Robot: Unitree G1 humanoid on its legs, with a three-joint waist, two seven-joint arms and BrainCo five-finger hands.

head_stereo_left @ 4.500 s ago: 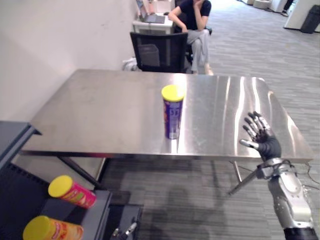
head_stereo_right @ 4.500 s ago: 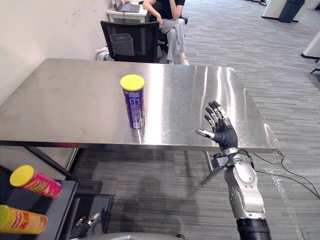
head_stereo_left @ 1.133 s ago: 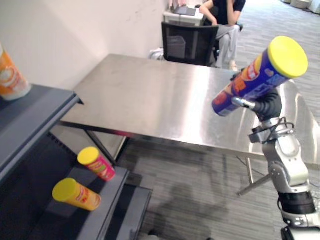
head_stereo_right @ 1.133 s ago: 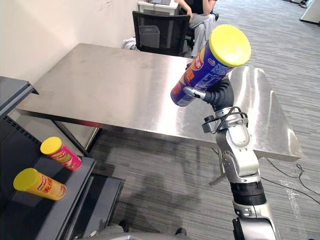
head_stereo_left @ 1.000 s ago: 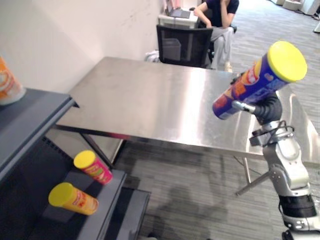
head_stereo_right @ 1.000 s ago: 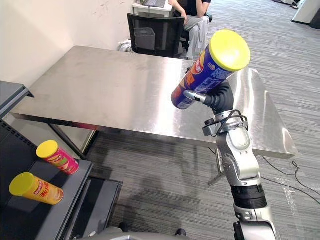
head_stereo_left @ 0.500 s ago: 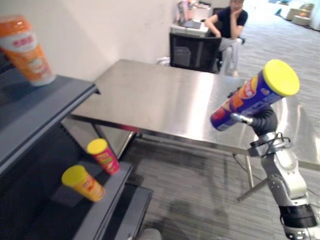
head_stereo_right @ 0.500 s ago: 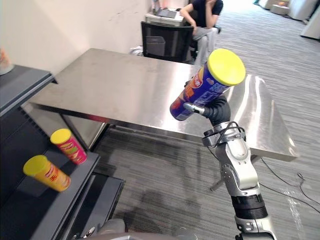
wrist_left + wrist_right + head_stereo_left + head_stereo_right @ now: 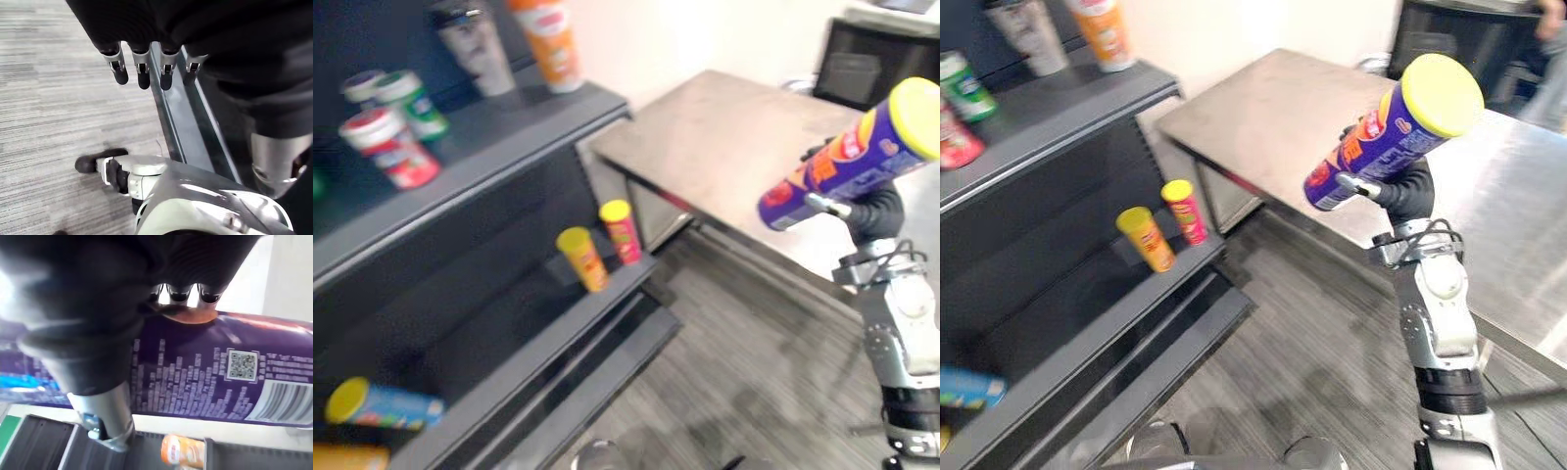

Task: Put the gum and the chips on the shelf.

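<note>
Your right hand (image 9: pixel 1408 194) is gripping the tilted purple yellow-lidded chips can (image 9: pixel 1381 147) above the metal table's near edge; your left hand (image 9: pixel 142 66) is hanging relaxed.

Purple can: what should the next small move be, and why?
Probably swing the right hand leftward, carrying the can toward the shelf. Its fingers are curled round the can, which hangs tilted in the air, well short of the shelf, and bare board shows beside the two yellow-lidded cans there.
</note>
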